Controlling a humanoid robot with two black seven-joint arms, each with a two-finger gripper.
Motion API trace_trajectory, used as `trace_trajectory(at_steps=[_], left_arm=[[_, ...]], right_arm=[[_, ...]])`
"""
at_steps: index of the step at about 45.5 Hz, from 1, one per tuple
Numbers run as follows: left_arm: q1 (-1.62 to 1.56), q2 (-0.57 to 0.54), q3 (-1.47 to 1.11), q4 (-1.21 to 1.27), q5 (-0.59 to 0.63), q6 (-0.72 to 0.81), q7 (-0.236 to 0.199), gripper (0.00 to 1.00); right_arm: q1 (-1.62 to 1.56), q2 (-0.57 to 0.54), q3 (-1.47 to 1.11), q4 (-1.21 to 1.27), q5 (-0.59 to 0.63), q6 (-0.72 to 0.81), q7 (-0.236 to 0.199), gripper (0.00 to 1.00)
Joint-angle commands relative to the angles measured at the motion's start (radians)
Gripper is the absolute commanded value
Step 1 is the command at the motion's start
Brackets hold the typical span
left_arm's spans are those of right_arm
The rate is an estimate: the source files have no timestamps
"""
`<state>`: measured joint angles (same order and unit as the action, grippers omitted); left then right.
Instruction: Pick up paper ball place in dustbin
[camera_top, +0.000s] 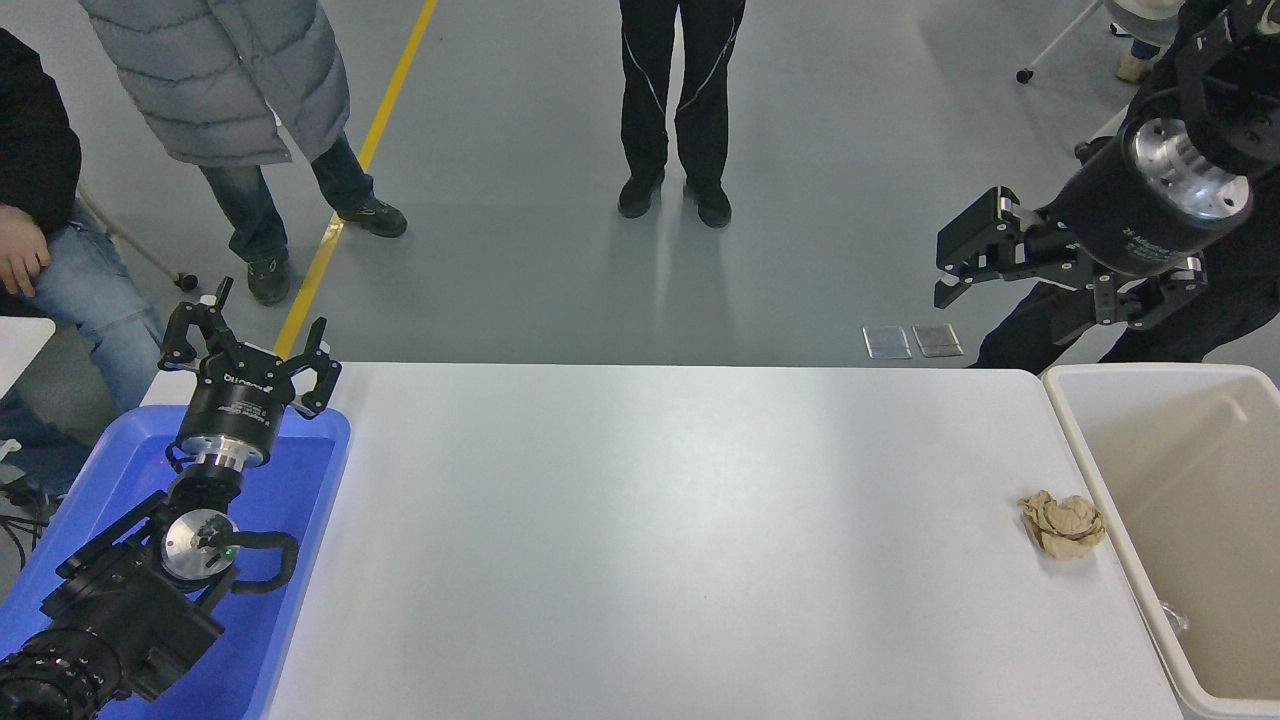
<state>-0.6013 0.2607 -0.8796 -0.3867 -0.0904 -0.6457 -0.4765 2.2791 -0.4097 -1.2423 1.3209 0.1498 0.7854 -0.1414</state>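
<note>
The tan crumpled paper ball (1062, 525) lies on the white table (680, 540) near its right edge, just left of the beige dustbin (1078, 440). The dustbin stands at the table's right end and runs out of the picture. My right gripper (1020, 295) is open and empty. It hangs high in the air beyond the table's far right corner, well above and behind the ball. My left gripper (250, 340) is open and parked at the lower left over the blue tray.
A blue tray (300, 500) sits at the table's left end under the left arm. Several people stand or sit on the far side, among them one in a grey coat (220, 80), one in black trousers (678, 110), one seated at the left edge (40, 230).
</note>
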Motion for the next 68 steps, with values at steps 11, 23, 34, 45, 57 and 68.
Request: trace_trajectory(at_steps=[11, 23, 34, 45, 57, 68], left_arm=[[0.000, -0.002, -0.002, -0.001, 0.000, 0.001, -0.001, 0.98], [0.000, -0.002, -0.001, 0.000, 0.000, 0.003, -0.001, 0.98], [0.000, -0.002, -0.002, 0.000, -0.002, 0.003, -0.001, 0.98], [0.000, -0.002, -0.004, 0.000, 0.000, 0.001, -0.002, 0.98], [0.000, -0.002, -0.004, 0.000, -0.002, 0.000, -0.002, 0.98], [0.000, -0.002, -0.006, 0.000, -0.002, 0.000, -0.002, 0.98]], right_arm=[[-0.171, -0.104, -0.009, -0.011, -0.326, -0.018, -0.004, 0.92], [-0.417, -0.211, 0.040, -0.032, -0.420, -0.397, -0.003, 0.92], [-0.680, -0.233, 0.149, -0.133, -0.421, -0.594, -0.004, 0.92], [-0.871, -0.224, 0.237, -0.298, -0.411, -0.702, -0.004, 0.92], [-1.043, -0.159, 0.362, -0.437, -0.388, -0.715, -0.004, 0.92], [-1.098, -0.095, 0.396, -0.506, -0.371, -0.716, -0.007, 0.90]])
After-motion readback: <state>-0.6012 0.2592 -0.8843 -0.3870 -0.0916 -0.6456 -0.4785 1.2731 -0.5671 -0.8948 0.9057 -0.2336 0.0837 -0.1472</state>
